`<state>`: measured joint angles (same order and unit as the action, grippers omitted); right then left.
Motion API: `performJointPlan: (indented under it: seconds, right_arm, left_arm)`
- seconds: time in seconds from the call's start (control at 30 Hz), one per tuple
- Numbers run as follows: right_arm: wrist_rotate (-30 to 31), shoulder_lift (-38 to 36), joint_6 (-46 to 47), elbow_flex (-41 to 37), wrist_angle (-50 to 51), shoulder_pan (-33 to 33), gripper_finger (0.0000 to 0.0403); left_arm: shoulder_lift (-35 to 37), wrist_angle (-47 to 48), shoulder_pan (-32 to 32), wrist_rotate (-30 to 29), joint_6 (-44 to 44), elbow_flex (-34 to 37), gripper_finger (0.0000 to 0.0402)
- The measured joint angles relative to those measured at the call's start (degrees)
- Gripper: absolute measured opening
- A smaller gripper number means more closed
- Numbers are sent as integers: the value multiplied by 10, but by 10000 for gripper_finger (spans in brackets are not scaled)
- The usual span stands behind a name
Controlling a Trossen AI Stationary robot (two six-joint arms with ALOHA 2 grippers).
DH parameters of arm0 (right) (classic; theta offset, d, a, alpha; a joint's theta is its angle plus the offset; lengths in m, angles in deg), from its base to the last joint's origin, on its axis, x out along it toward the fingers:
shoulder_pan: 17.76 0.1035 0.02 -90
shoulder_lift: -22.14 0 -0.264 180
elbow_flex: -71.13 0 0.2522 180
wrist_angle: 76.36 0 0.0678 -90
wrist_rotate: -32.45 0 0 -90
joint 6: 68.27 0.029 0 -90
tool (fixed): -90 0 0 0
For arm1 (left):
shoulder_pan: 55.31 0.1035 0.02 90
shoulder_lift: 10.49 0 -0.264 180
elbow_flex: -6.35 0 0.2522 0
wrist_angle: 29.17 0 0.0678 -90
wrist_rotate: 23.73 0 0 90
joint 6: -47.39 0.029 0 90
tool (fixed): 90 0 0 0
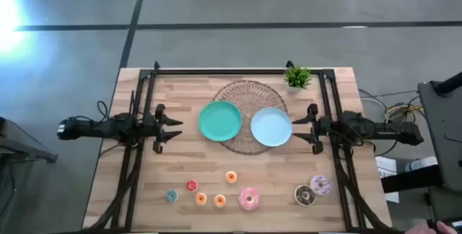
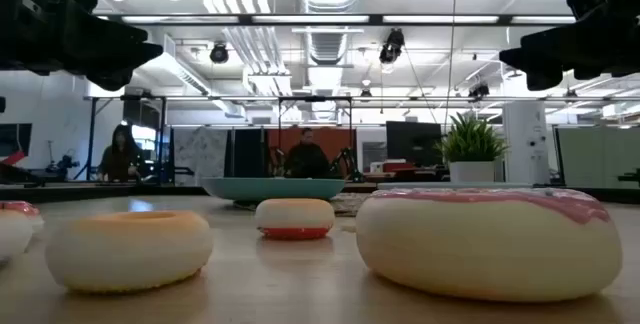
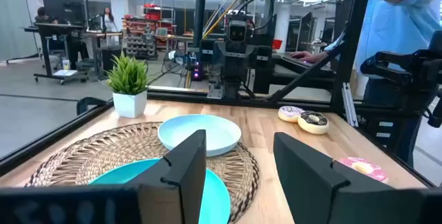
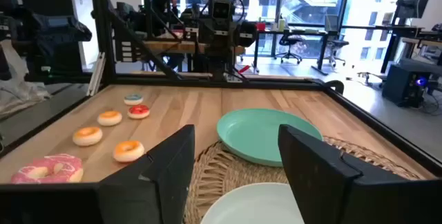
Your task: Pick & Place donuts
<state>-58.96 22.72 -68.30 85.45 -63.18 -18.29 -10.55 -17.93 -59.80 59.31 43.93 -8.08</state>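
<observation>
Eight donuts lie flat along the table's near side. In the high view a blue one (image 1: pixel 171 196), a red one (image 1: pixel 191 185) and three orange ones (image 1: pixel 201 198) (image 1: pixel 219 201) (image 1: pixel 231 178) sit left of the pink donut (image 1: pixel 249 198). The chocolate-brown (image 1: pixel 305 195) and lilac-white (image 1: pixel 320 184) donuts lie to the right. My left gripper (image 1: pixel 170 127) hovers open at the table's left side, above the wood. My right gripper (image 1: pixel 307 126) hovers open at the right side. In the wrist views both stand open, left (image 3: pixel 242 175) and right (image 4: pixel 238 175), with nothing between the fingers.
A teal plate (image 1: pixel 219 120) and a light-blue plate (image 1: pixel 271 127) rest on a round woven mat (image 1: pixel 249 93) between the grippers. A small potted plant (image 1: pixel 297 77) stands at the far right corner. A person in a blue shirt (image 3: pixel 400 16) stands beyond the table's right side.
</observation>
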Motion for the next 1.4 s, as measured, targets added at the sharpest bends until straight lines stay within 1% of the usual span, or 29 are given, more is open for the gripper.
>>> performJointPlan:
  seconds: [1.27,1.3,1.4]
  right_arm:
    - [0,0,0,0,0,0,201]
    - [8,0,0,0,-1,0,201]
    - [105,5,8,0,-15,0,201]
  left_arm:
    - [0,0,0,0,0,0,145]
    - [0,0,0,0,0,0,145]
    - [0,0,0,0,0,0,145]
